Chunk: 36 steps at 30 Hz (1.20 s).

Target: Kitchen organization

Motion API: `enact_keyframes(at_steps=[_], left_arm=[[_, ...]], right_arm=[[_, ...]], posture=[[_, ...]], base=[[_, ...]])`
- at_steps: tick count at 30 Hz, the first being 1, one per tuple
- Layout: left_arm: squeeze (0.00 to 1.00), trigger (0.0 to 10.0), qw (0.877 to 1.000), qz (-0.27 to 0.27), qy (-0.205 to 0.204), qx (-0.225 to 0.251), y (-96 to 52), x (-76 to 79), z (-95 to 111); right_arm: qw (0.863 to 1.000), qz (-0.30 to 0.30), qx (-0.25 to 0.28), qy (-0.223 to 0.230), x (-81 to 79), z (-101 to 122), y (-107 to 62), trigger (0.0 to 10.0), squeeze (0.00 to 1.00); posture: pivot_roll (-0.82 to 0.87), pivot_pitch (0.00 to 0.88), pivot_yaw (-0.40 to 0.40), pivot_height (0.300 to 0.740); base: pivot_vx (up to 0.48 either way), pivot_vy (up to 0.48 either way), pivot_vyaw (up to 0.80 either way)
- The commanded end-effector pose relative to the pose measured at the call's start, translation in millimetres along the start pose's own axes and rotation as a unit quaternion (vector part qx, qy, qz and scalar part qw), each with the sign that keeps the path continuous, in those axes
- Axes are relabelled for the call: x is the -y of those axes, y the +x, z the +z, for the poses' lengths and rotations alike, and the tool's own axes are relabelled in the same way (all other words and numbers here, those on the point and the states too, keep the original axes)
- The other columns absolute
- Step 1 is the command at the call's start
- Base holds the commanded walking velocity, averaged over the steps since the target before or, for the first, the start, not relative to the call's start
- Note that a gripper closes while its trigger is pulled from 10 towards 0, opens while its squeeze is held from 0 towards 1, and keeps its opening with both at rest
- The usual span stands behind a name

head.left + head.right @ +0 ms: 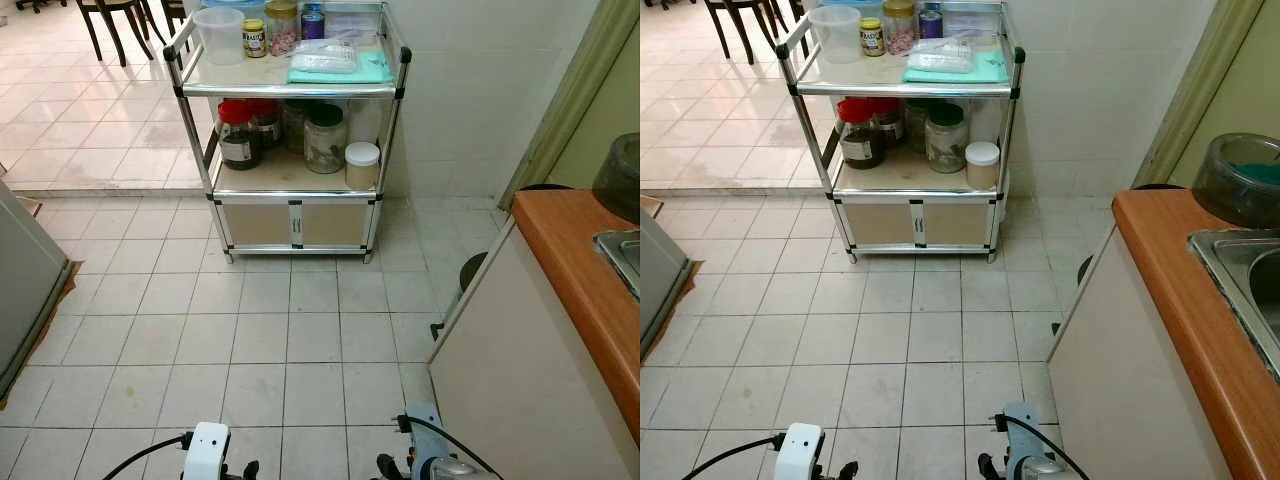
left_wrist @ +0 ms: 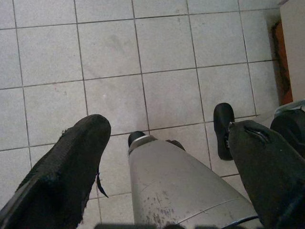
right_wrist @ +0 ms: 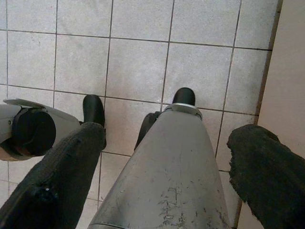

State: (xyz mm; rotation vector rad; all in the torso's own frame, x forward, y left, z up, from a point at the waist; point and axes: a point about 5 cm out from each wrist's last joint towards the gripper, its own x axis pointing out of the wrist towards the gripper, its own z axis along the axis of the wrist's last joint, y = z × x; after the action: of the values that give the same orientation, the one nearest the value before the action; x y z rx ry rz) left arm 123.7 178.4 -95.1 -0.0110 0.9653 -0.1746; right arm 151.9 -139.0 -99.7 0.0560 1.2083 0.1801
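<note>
A metal shelf cart (image 1: 290, 90) stands against the far wall. Its top shelf carries a clear plastic jug (image 1: 220, 35), small jars (image 1: 282, 28) and a teal cloth (image 1: 340, 70) with a plastic bag lying on it. On the middle shelf are a red-lidded jar (image 1: 238, 135), a dark-lidded jar (image 1: 324, 140) and a white tub (image 1: 361, 165). Two closed doors (image 1: 295, 223) sit below. Both arms hang low over the floor tiles, the left arm (image 1: 207, 445) and the right arm (image 1: 425, 455). My left gripper (image 2: 167, 126) and right gripper (image 3: 169, 133) are open and hold nothing.
A counter with an orange-brown top (image 1: 570, 260) and a steel sink (image 1: 1240, 270) runs along the right, with a dark glass bowl (image 1: 1240, 180) on it. A black round object (image 1: 468, 270) sits beside the counter's end. A grey appliance (image 1: 25, 280) stands left. Chairs (image 1: 115, 20) are far back.
</note>
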Motion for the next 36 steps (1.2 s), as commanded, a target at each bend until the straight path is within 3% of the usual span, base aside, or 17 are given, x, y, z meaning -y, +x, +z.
enact_keyframes(at_steps=[1,15,16,17,19,28,33,34,35,36], left_arm=[[0.0,10.0,0.993,0.044,-0.015,-0.11,23.5,6.8,33],[0.0,10.0,0.993,0.044,-0.015,-0.11,23.5,6.8,33],[0.0,10.0,0.994,0.038,-0.015,-0.101,26.0,11.0,40],[0.0,10.0,0.996,0.051,-0.01,-0.066,28.3,8.3,55],[0.0,10.0,0.997,0.07,-0.002,-0.026,29.2,2.7,70],[0.0,10.0,0.996,0.089,-0.005,-0.016,29.4,-5.5,80],[0.0,10.0,0.992,0.11,-0.017,0.058,27.7,-15.8,109],[0.0,10.0,0.991,0.108,-0.014,0.084,26.6,-17.0,118],[0.0,10.0,0.989,0.105,-0.011,0.1,25.7,-17.3,124],[0.0,10.0,0.989,0.105,-0.011,0.1,25.7,-17.3,124]], right_arm=[[0.989,-0.083,0.015,-0.121,19.1,34,-3.3,10.0,0.0],[0.989,-0.083,0.015,-0.121,19.1,34,-3.3,10.0,0.0],[0.987,-0.094,0.032,-0.126,25.8,47,-6.0,10.0,0.0],[0.988,-0.085,0.048,-0.117,22.8,52,-6.0,10.0,0.0],[0.99,-0.073,0.061,-0.104,16.4,54,-5.1,10.0,0.0],[0.988,-0.062,0.09,-0.111,5.8,68,-4.9,10.0,0.0],[0.979,-0.041,0.164,-0.117,-1.8,104,-12.2,10.0,0.0],[0.975,-0.034,0.189,-0.111,-3.2,116,-15.9,10.0,0.41],[0.972,-0.029,0.205,-0.106,-4.0,123,-18.4,10.0,1.0],[0.972,-0.029,0.205,-0.106,-4.0,123,-18.4,10.0,1.0]], posture=[[-0.07,0.0,-0.019,0.74],[-0.07,0.0,-0.019,0.74],[-0.09,0.0,-0.02,0.74],[-0.1,0.0,0.018,0.74],[-0.09,0.0,0.018,0.74],[-0.09,0.0,0.029,0.74],[-0.09,0.0,0.028,0.74],[-0.08,0.0,0.023,0.74],[-0.08,0.0,0.023,0.74],[-0.08,0.0,0.023,0.74]], base=[[0.0,0.0,0.0],[0.0,0.0,0.0],[0.0,0.0,0.0],[0.0,0.0,0.0],[0.0,0.0,0.0],[0.0,0.0,0.0],[0.0,0.0,0.0],[0.0,0.0,0.0],[0.0,0.0,0.0],[0.0,0.0,0.0]])
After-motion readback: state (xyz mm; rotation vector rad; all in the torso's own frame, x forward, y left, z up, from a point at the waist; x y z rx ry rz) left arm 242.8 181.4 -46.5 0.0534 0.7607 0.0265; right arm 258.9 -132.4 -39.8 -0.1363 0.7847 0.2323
